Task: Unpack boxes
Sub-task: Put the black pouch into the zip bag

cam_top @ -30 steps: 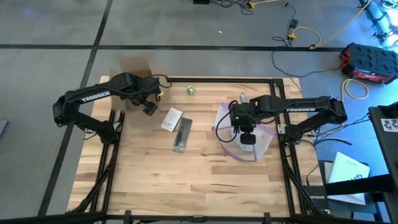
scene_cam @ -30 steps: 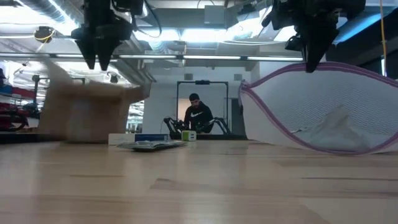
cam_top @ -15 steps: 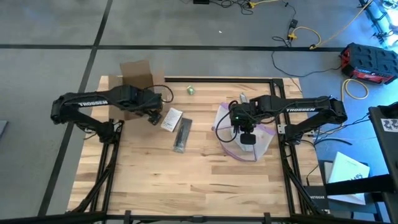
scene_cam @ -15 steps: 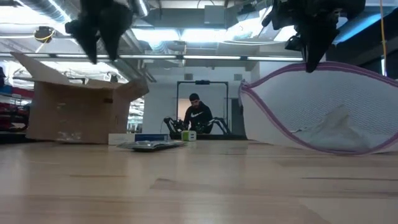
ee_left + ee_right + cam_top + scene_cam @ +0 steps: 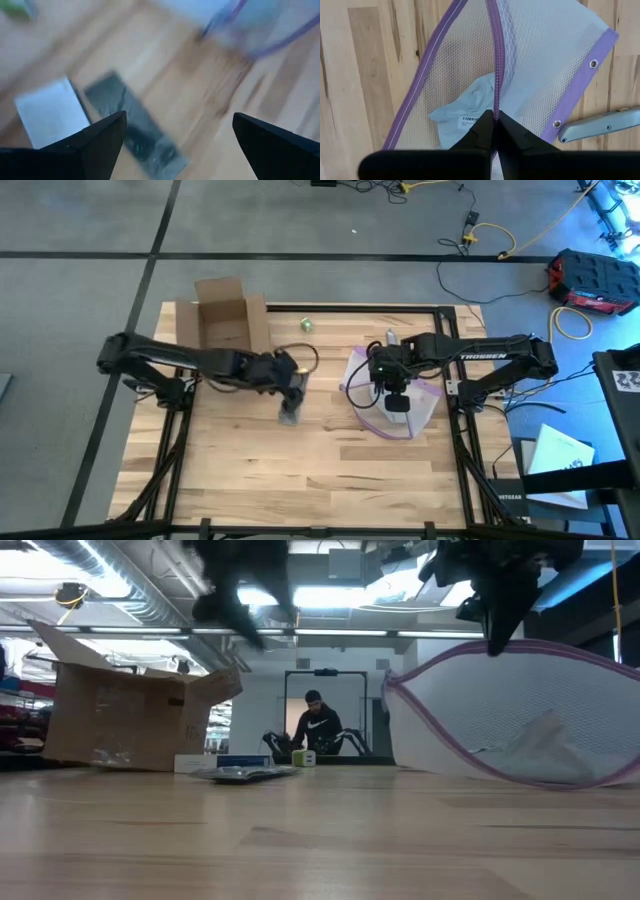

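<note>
The worktop [image 5: 330, 460] is pale wood planking in a black frame, standing on grey floor crossed by dark lines; cables and a red-and-black case lie beyond it. In the low view a person [image 5: 318, 726] sits far behind under bright ceiling lights.

The box [image 5: 225, 325], plain brown cardboard with its flaps up and open, stands at the far left corner of the worktop. A white flat packet [image 5: 52, 117] and a dark narrow packet [image 5: 135, 130] lie near the middle, and a small green cube [image 5: 306, 326] sits at the far edge. Toward the right edge lies a clear mesh bag [image 5: 530, 70] with purple trim, a grey knife [image 5: 600, 127] beside it.

The left pincer [image 5: 290, 380], jaws spread and empty, has swung from beside the box to above the dark packet. The right pincer [image 5: 493, 131] stays clamped on the bag's purple zip edge.
</note>
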You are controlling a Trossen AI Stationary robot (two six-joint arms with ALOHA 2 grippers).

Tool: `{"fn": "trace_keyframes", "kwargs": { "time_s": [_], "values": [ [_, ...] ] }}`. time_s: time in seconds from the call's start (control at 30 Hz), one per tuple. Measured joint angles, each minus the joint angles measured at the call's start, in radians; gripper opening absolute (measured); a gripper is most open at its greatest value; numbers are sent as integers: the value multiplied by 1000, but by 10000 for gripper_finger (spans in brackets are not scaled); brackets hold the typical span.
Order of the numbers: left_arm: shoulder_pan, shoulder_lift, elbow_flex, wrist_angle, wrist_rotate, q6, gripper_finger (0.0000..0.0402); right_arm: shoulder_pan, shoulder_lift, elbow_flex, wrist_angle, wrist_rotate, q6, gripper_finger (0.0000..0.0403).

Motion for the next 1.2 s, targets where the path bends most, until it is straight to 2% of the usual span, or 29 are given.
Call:
{"fn": "trace_keyframes", "kwargs": {
  "time_s": [0.13, 0.27, 0.53, 1.03, 1.2],
  "values": [
    [-27, 114, -52, 3, 78, -26, 350, 0, 0, 0, 2, 0, 20, 0],
    [-32, 213, -63, 15, 77, -189, 350, 0, 0, 0, 8, 0, 27, 0],
    [-25, 343, -63, 43, 65, -369, 350, 0, 0, 0, 30, 0, 34, 0],
    [2, 372, -62, 41, 53, -361, 349, 0, 0, 0, 30, 0, 27, 0],
    [11, 372, -62, 40, 47, -354, 324, 0, 0, 0, 30, 0, 26, 0]
  ]
}}
